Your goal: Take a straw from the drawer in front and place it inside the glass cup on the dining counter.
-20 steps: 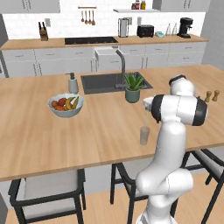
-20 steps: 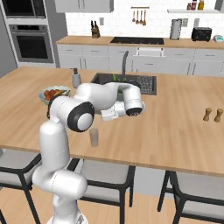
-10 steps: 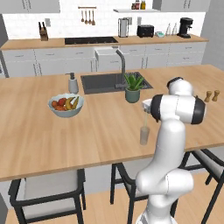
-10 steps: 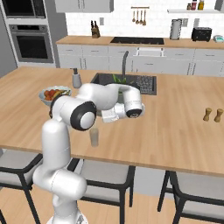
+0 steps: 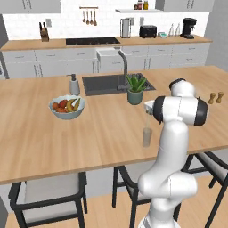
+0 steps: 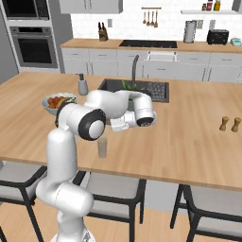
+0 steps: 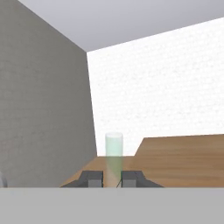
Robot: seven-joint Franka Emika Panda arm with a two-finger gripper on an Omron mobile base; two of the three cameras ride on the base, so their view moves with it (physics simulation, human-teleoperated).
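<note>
We see the glass cup (image 5: 146, 136) on the dining counter (image 5: 44, 142), directly below the gripper (image 5: 147, 109). The hand view shows the narrow gripper (image 7: 112, 178) pinching the straw (image 7: 111, 175), with the cup (image 7: 113, 151) just beyond its fingertips (image 7: 92, 178).

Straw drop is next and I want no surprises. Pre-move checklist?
1. Gripper shut: ok.
2. Straw in the grip: cannot tell, too thin to make out.
3. Glass cup upright on the dining counter: ok.
4. Gripper lined up over the glass cup: ok, the cup sits between the fingertips in the hand view.
5. Space around the cup: ok, potted plant and fruit bowl stand well apart.
</note>
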